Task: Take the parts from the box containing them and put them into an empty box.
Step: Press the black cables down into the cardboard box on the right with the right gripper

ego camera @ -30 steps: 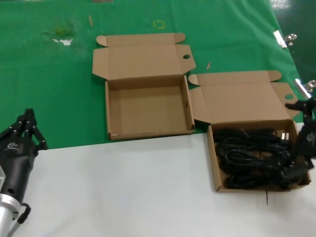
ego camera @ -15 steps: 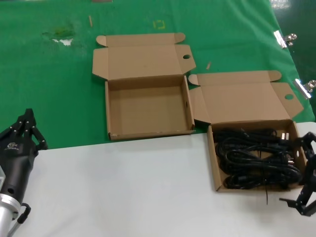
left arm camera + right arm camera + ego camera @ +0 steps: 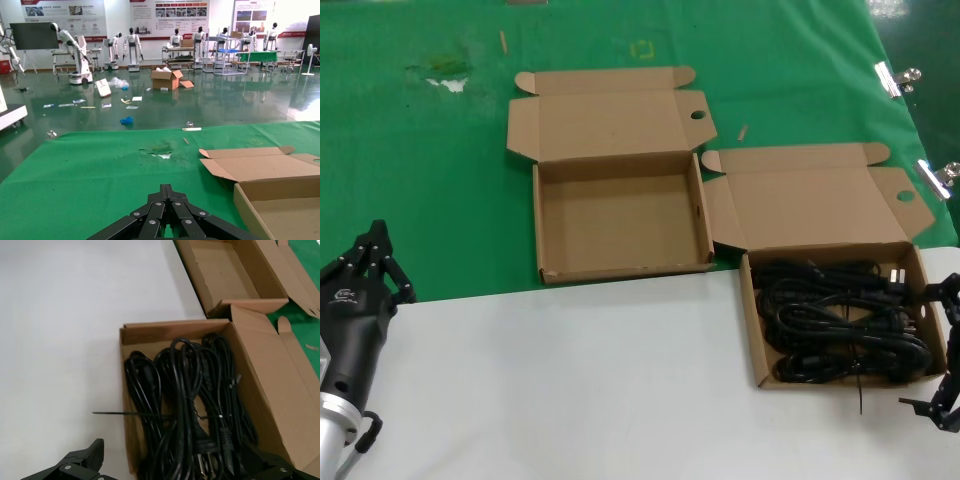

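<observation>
The parts, black power cords in tied bundles, lie in the box containing them at the right, lid open. In the right wrist view the cords fill that carton. My right gripper stands open at the carton's right end, one finger on either side of it, holding nothing; the same gripper spans the cords' plug end. The empty box sits open in the middle on the green mat, also seen as the far carton. My left gripper is parked shut at the left edge, nothing in it.
A green mat covers the far half of the table, and the near half is a white surface. Metal clips lie at the mat's right edge. A thin tie tail sticks out over the full carton's front wall.
My right gripper has drawn back from over the full carton's right end toward the table's near right edge, still open. The cords and the left arm have not moved.
</observation>
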